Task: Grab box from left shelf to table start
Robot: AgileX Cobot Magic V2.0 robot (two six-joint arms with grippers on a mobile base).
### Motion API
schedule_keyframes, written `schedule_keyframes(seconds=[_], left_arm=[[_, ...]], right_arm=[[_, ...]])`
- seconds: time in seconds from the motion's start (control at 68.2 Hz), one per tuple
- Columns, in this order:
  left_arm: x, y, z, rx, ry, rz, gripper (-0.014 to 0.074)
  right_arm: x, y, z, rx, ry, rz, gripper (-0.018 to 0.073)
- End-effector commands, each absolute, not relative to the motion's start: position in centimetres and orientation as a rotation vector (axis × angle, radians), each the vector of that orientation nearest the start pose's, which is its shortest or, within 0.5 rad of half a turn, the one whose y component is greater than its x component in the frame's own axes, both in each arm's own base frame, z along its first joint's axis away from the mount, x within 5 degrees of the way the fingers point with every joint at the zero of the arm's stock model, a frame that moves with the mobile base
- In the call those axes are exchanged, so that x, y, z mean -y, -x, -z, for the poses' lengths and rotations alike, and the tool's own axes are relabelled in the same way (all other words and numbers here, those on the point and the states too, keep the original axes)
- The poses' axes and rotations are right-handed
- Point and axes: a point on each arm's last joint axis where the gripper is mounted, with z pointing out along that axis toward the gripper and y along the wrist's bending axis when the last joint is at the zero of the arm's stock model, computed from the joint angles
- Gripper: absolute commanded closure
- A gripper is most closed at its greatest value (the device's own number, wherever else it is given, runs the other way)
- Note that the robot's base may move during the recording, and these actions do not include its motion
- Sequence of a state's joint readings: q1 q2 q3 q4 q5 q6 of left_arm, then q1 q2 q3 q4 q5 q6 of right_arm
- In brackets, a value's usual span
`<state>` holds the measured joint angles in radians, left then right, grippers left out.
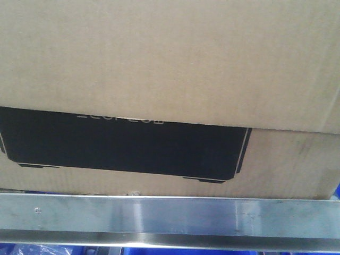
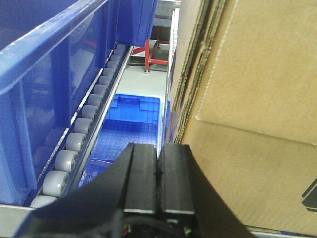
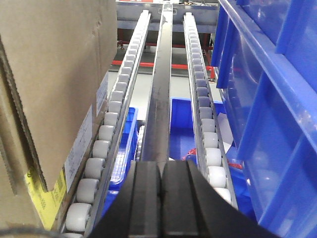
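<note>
The box (image 1: 170,64) is large brown cardboard with a black printed rectangle (image 1: 127,149) and fills the front view above the shelf's steel front rail (image 1: 170,215). In the left wrist view the box (image 2: 257,124) stands just right of my left gripper (image 2: 158,153), which is shut and empty beside the box's left side. In the right wrist view the box (image 3: 49,74) stands on the left roller track, left of my right gripper (image 3: 161,171), which is shut and empty over the middle bar.
Blue bins flank both arms: one at the left (image 2: 44,84), one at the right (image 3: 267,109). Grey roller tracks (image 3: 198,89) run back along the shelf. More blue crates (image 2: 129,124) lie below. A red frame (image 2: 153,54) stands on the far floor.
</note>
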<state>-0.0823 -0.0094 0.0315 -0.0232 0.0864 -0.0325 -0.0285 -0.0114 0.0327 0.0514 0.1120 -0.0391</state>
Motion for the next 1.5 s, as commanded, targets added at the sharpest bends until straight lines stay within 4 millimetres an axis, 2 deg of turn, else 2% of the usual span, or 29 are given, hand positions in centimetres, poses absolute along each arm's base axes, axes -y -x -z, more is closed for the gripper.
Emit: schedule_keyframes(seconds=[0.0, 0.543, 0.675, 0.807, 0.954, 1.218, 1.379, 1.482], left_arm=[[0.4, -5.5, -20.6, -1.477, -0.014, 0.117, 0.0695], [0.4, -5.5, -20.7, -1.469, -0.012, 0.120, 0.0695], [0.4, -5.3, -21.6, -1.381, 0.008, 0.138, 0.0695], [0.3, -5.0, -23.3, -1.303, 0.019, 0.149, 0.0695], [0.3, -4.2, -26.8, -1.255, 0.016, 0.154, 0.0695], [0.4, -2.9, -34.4, -1.348, -0.003, 0.159, 0.0694], [0.5, -3.4, -37.5, -1.396, -0.011, 0.157, 0.0692], [0.5, -3.9, -38.6, -1.429, -0.049, 0.115, 0.0692]], right_arm=[[0.2, -5.6, -20.1, -1.515, -0.027, 0.021, 0.0508], [0.2, -5.6, -20.1, -1.515, -0.027, 0.021, 0.0508], [0.2, -5.6, -20.1, -1.514, -0.028, 0.021, 0.0508], [0.2, -5.6, -20.2, -1.503, -0.028, 0.022, 0.0508], [0.2, -5.6, -20.2, -1.503, -0.028, 0.022, 0.0508], [0.2, -5.6, -20.2, -1.503, -0.028, 0.022, 0.0508], [0.2, -5.6, -20.2, -1.503, -0.028, 0.022, 0.0508], [0.2, -5.6, -20.2, -1.503, -0.028, 0.022, 0.0508]])
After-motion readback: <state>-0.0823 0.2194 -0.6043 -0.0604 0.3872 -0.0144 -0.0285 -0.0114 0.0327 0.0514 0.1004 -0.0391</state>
